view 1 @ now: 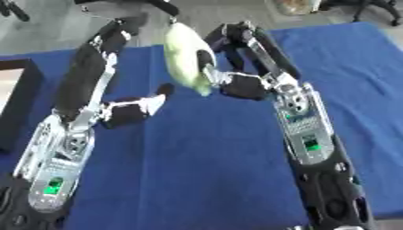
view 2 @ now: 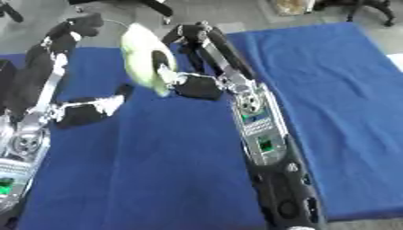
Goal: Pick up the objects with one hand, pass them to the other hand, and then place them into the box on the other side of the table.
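Across the near and right parts of the surface (view 1: 197,179), the blue cloth is lying bare, giving wide room between the two forearms and out toward the right edge. At the left edge, a dark box (view 1: 17,103) is sitting with its black wall showing, just beside the left arm. Beyond the far edge, grey floor is showing.

Near the far middle, the right hand (view 1: 228,67) is holding a pale yellow-green object (view 1: 185,56), long and rounded, its fingers curling round the object's side. That object is being held up above the cloth, tilted with its narrower end pointing down.

Just to the left and lower, the left hand (view 1: 130,110) is reaching toward it with fingers extended and relaxed, holding nothing; its thumb is ending just short of the object's lower end.
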`<move>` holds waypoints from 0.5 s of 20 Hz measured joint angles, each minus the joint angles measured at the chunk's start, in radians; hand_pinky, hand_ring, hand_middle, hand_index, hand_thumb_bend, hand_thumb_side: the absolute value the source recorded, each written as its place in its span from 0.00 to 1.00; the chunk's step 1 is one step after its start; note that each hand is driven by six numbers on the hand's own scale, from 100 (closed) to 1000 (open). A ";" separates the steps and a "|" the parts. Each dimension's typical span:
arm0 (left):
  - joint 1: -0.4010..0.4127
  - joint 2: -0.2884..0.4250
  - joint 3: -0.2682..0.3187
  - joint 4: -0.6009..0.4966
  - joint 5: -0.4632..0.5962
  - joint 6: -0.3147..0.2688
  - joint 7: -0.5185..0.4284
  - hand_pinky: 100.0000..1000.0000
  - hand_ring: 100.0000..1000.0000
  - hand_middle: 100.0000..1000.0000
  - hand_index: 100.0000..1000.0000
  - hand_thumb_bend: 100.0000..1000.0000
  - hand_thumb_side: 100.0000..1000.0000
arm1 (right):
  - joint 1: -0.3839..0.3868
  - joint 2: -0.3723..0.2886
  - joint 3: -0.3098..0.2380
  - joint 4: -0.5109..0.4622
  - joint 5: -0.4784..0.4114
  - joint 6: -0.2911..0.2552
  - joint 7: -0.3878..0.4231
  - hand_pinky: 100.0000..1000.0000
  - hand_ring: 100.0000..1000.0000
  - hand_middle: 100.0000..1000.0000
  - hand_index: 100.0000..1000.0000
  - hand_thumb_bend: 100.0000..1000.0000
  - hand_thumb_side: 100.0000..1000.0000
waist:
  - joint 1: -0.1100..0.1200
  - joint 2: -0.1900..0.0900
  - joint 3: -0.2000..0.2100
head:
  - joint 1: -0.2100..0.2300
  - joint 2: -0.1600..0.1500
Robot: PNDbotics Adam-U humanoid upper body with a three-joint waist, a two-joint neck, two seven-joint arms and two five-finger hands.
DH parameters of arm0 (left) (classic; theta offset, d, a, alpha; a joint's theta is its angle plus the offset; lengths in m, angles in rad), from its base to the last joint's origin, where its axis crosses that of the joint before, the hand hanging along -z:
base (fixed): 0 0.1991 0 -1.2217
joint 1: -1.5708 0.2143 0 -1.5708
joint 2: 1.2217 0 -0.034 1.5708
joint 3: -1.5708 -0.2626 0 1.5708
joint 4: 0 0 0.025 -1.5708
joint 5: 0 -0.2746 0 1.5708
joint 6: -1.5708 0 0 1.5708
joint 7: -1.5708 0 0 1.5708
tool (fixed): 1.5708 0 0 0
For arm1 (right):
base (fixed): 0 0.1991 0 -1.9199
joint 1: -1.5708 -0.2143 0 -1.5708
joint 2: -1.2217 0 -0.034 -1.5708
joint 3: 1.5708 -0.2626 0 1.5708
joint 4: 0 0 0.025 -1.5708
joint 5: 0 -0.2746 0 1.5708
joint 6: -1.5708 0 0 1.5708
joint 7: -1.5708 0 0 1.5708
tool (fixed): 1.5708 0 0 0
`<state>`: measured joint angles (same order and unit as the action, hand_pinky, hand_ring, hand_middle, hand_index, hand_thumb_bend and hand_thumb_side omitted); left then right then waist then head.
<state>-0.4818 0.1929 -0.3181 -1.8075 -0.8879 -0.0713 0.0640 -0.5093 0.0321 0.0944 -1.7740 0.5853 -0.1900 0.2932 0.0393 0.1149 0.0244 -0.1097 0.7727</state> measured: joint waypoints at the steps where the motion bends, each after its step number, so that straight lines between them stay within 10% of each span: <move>1: 0.000 0.000 0.000 0.000 0.001 0.000 -0.003 0.80 0.76 0.79 0.96 0.41 0.09 | 0.000 0.000 0.000 0.000 0.000 0.000 0.000 0.59 0.05 0.00 0.06 0.00 0.35 | 0.000 0.000 0.000 | 0.000 0.000; 10: -0.002 -0.001 0.000 0.000 0.012 -0.008 -0.016 0.80 0.77 0.80 0.96 0.44 0.08 | 0.000 0.000 0.006 0.000 -0.003 -0.003 0.008 0.59 0.05 0.00 0.06 0.00 0.34 | 0.000 0.000 -0.001 | 0.000 0.000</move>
<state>-0.4833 0.1920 -0.3183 -1.8077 -0.8761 -0.0798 0.0478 -0.5093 0.0321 0.1007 -1.7740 0.5826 -0.1929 0.3009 0.0393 0.1149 0.0237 -0.1099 0.7727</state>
